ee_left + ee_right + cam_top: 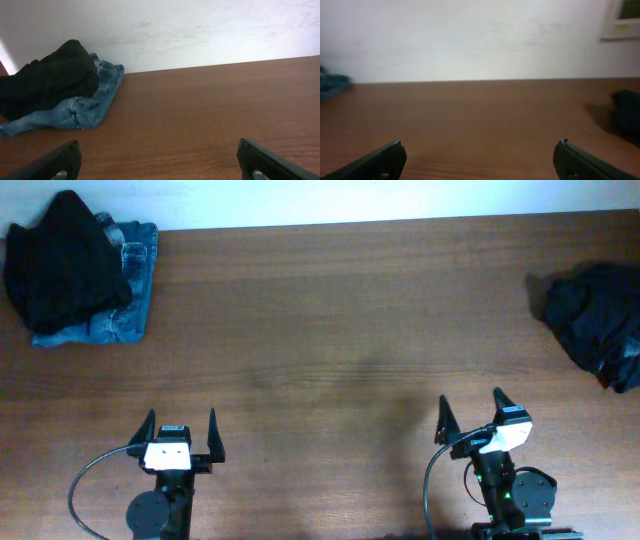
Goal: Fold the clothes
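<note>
Raised over the worktop with left end effector and right end effector both spread wide, pinching nothing. Ahead and well off to the right of the right end effector: a crumpled dark garment, bunched into a lump, no clear long axis, nearer to that arm. Ahead-left of the left end effector, well apart: a black garment heaped on blue denim jeans. Likely first reach: right arm, forward and outward.
</note>
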Tool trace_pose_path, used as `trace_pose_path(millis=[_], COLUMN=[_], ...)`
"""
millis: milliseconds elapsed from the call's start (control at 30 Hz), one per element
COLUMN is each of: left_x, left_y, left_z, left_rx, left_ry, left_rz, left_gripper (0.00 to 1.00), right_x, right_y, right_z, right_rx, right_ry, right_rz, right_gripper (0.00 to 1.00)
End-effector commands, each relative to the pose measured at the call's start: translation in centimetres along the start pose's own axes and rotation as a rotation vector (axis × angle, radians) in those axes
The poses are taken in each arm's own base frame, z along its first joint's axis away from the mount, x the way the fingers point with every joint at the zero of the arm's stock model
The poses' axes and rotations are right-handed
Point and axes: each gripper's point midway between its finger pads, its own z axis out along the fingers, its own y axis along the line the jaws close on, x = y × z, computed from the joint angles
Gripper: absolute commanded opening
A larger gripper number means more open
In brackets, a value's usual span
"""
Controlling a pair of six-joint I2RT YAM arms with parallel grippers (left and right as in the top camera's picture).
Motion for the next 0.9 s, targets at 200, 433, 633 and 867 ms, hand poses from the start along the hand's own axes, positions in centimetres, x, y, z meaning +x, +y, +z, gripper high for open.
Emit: trace_pose_path(millis=[200, 433, 633, 867], left_x=[0.0, 0.0, 0.0, 0.0], left_y=[-0.1, -0.1, -0.1, -0.1], left_z=[-0.1, -0.1, -0.1, -0.1], left_rx=[0.005, 0.005, 0.005, 0.005], left_ry=[-0.002, -0.002, -0.002, -0.002], left_rz=[0.012, 0.012, 0.012, 0.012], left_gripper=[0.99, 0.99, 0.99, 0.99], right_x=[0.5, -7.2, -14.1, -17.9], right_y=[4.9, 8.1, 8.3, 3.5], right_z=[-0.7, -3.0, -5.4, -1.9], right_rx=[-0.284, -0.464, -0.426, -0.101], right_ry=[0.037, -0.292, -0.47, -0.271], right_rz=[0.088, -0.059, -0.117, -0.157], right_gripper=[0.99, 0.99, 0.99, 0.99])
